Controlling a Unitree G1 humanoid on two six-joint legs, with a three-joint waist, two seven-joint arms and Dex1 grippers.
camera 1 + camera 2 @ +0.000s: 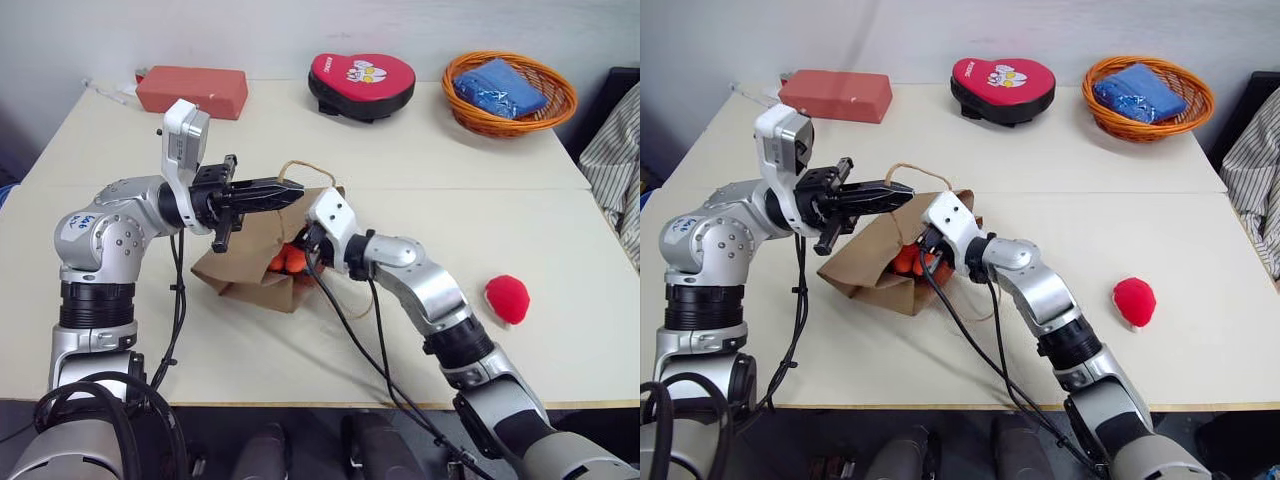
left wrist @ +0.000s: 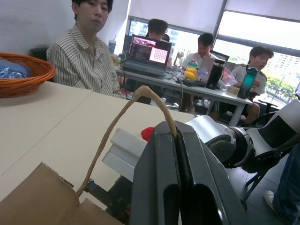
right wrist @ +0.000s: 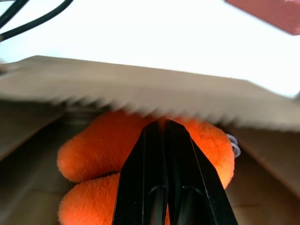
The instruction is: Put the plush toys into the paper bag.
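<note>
The brown paper bag point(image 1: 250, 265) lies on the table's middle with its mouth lifted. My left gripper point(image 1: 295, 190) is shut on one twine handle point(image 2: 117, 126) and holds it up above the bag. At the bag's mouth my right gripper point(image 3: 161, 124) is shut and empty in front of the orange plush toy point(image 3: 93, 145), which sits just inside the opening under the paper's serrated edge. From above, a patch of the orange plush toy point(image 1: 290, 262) shows between the bag and my right wrist. The round red plush toy point(image 1: 507, 298) lies alone on the table to the right.
Along the table's far side stand a red brick-shaped block point(image 1: 192, 90), a red heart-shaped pad point(image 1: 361, 84) and an orange woven basket point(image 1: 500, 125) holding something blue. Striped cloth point(image 1: 615, 165) hangs at the right edge. In the left wrist view, several people sit at a desk beyond.
</note>
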